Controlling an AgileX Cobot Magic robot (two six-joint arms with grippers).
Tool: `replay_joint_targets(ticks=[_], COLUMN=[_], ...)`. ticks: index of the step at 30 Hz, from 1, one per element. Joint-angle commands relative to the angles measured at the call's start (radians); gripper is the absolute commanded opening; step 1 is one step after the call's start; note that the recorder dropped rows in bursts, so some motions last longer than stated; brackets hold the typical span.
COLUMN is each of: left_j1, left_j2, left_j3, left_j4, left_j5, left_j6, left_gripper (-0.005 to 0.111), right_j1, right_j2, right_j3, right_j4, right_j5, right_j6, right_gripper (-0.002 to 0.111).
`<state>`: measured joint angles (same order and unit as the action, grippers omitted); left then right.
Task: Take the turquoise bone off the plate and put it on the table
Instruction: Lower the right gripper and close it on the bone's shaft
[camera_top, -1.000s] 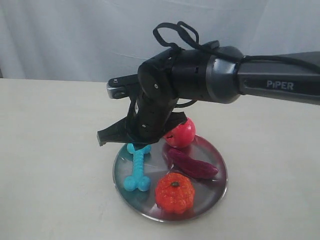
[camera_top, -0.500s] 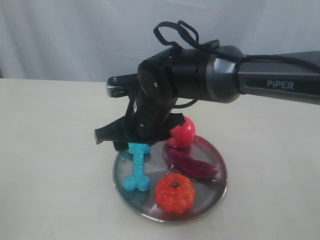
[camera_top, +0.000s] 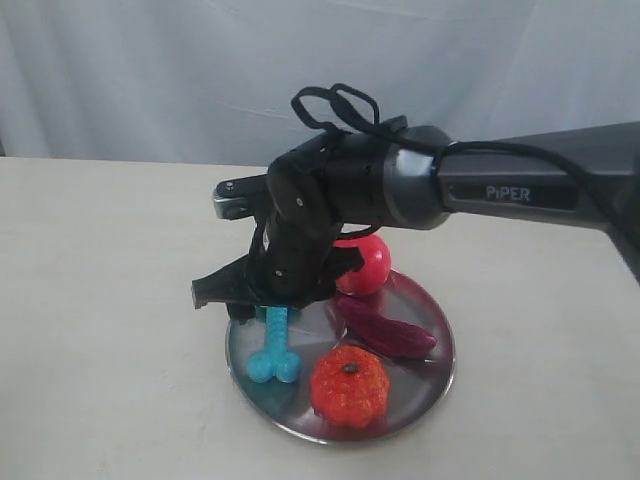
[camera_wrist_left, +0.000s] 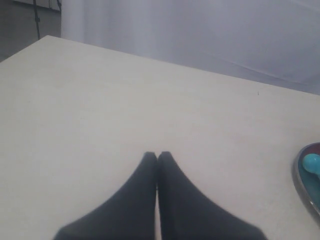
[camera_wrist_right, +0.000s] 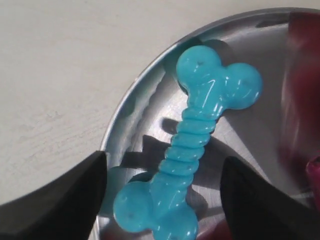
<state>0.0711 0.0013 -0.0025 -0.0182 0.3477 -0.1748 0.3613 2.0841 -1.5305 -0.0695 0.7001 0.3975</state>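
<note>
The turquoise bone lies on the left part of the silver plate, one knobbed end toward the front. My right gripper hangs low over the bone's far end. In the right wrist view it is open, with one black finger on each side of the ridged bone and a gap to each. My left gripper is shut and empty above the bare table. The plate's rim and one end of the bone show at that view's edge.
On the plate with the bone are a red apple, a dark purple eggplant and an orange pumpkin. The off-white table spreads wide to the plate's left. A pale curtain hangs behind.
My right gripper has come down over the bone's far end, which its fingers now partly hide. The bone and the other toys have not moved.
</note>
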Motion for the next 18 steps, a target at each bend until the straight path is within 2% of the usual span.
replay_joint_targets(ticks=[1,5,18], left_j1=[-0.005,-0.005,-0.005], left_j2=[-0.001,-0.001,-0.001], left_j3=[0.003,0.003,0.003], left_j4=[-0.003,-0.003,-0.003], left_j5=[-0.005,-0.005,-0.005], left_j6=[-0.002,-0.002,-0.002], left_gripper=[0.000,0.000,0.000], right_j1=[0.002,0.002,0.002], right_j2=[0.041,0.072,0.110], right_j3=[-0.001,-0.001,-0.001], right_j4=[-0.043,-0.097,-0.124], right_j5=[-0.033,-0.044,-0.097], right_j6=[0.049,0.141,0.198], right_gripper=[0.063,0.063,0.063])
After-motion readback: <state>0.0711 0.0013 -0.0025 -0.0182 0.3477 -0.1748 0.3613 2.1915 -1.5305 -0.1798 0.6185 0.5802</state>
